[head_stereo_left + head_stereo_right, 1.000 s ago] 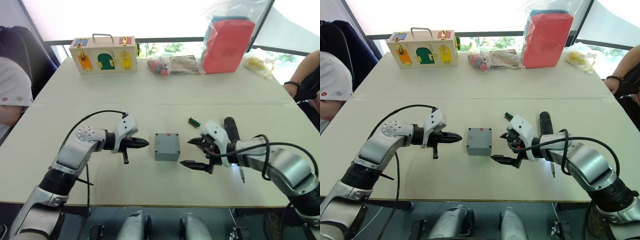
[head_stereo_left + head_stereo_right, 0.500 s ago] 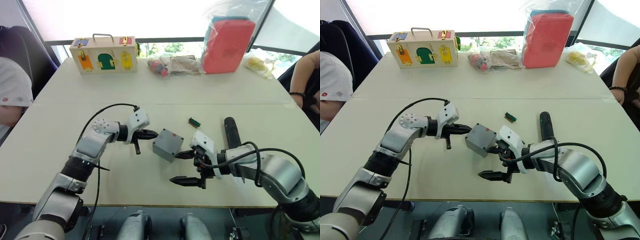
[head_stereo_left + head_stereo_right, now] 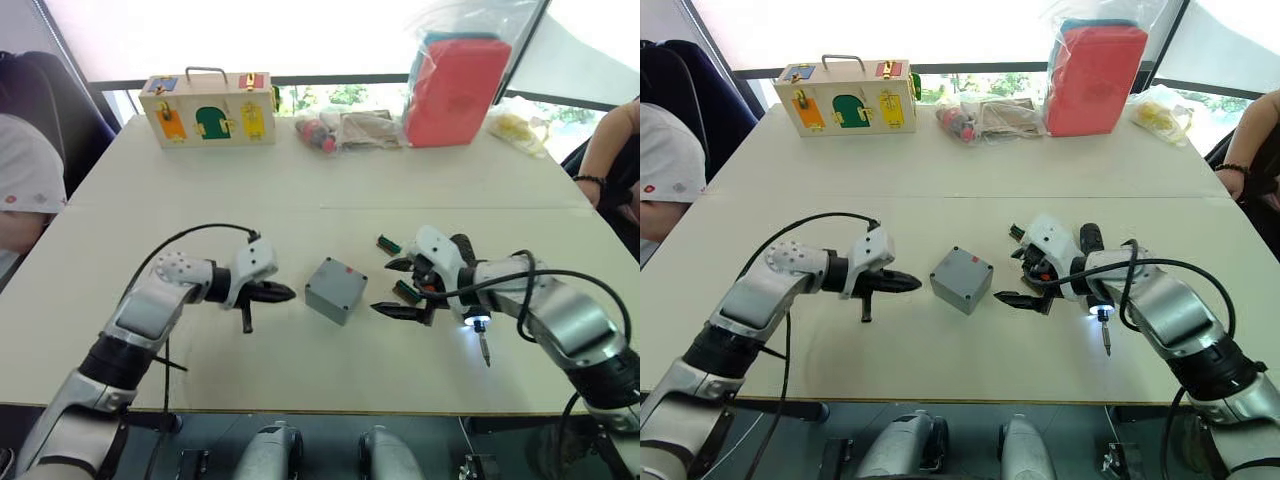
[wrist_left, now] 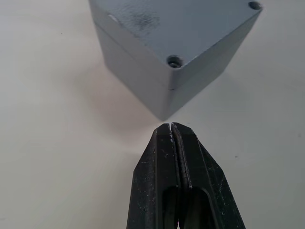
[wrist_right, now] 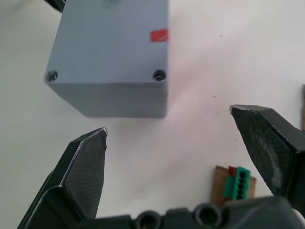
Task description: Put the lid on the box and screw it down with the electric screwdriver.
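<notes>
The grey box (image 3: 333, 291) sits turned corner-on at the table's middle, with the lid (image 4: 181, 26) seated on top; a seam and corner screw holes show, and a red sticker (image 5: 159, 36) marks the top. My left gripper (image 3: 284, 293) is shut, its tip just left of the box's corner without touching it. My right gripper (image 3: 383, 288) stands open and empty just right of the box. The black electric screwdriver (image 3: 463, 252) lies on the table under my right forearm, a white light (image 3: 477, 322) glowing at its tip.
Two small green bit holders (image 3: 388, 243) (image 3: 405, 292) lie near my right gripper. At the table's far side stand a wooden latch box (image 3: 208, 108), clear bags of parts (image 3: 340, 128) and a red bag (image 3: 455, 85). People sit at the left (image 3: 20, 190) and right (image 3: 605, 160) edges.
The box has been turned from square-on to corner-on. Both grippers, at the box half a second ago, have drawn back from it. The screwdriver's light now shows.
</notes>
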Controlling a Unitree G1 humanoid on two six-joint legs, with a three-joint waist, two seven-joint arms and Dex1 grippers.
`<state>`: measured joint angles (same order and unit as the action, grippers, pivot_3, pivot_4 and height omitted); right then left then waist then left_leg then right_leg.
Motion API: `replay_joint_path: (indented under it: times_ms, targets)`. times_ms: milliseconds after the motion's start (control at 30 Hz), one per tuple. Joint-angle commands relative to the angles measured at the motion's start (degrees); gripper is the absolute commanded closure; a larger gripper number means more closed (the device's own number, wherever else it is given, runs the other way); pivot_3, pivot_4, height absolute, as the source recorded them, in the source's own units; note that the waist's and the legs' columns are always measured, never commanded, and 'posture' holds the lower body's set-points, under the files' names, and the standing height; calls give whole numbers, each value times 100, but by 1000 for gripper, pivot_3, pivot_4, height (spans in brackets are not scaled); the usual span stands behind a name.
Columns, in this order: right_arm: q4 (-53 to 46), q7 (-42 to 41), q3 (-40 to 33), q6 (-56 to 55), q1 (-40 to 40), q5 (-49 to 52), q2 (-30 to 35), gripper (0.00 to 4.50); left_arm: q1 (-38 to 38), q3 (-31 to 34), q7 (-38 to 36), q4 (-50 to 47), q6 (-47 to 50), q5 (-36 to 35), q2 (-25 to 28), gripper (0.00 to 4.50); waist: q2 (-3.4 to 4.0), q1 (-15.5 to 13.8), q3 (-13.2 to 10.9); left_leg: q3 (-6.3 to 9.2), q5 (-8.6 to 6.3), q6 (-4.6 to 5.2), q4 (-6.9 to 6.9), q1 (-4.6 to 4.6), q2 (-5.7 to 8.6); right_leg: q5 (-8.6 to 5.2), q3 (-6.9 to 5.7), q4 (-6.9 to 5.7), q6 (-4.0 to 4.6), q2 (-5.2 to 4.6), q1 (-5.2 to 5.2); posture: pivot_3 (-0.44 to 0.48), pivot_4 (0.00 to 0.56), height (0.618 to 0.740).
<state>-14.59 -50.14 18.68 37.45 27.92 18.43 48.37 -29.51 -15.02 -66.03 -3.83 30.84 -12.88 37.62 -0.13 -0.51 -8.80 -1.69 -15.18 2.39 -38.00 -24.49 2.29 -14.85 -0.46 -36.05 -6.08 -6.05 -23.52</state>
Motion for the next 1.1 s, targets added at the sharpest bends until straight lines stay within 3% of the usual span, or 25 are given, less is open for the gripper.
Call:
replay_joint_path:
  times_ms: [33,333,600,1100]
  targets:
    - [195,-414,256,-733,209,-478,-82,46,-25,-74,15,-370,121,-14,29,4500,0,-3,0,0,0,0,0,0,0,0,0,0,0,0,0,0,150,740]
    - [-228,-908,243,-540,-66,-443,-228,46,-44,-313,268,-425,166,93,-178,4500,0,-11,0,1,0,1,-1,1,0,6,-1,-1,-10,6,2,0,150,740]
    - [-865,-744,28,8,-384,-321,-372,46,-319,-363,456,58,-174,344,-362,4500,0,-15,0,2,0,0,-2,2,0,5,-1,-2,-10,6,1,0,150,740]
    - [-966,-714,-18,181,-431,-342,-437,46,-400,-258,502,269,-331,401,-420,4500,0,-18,0,2,0,0,-2,1,0,6,-1,-1,-10,5,2,0,150,740]
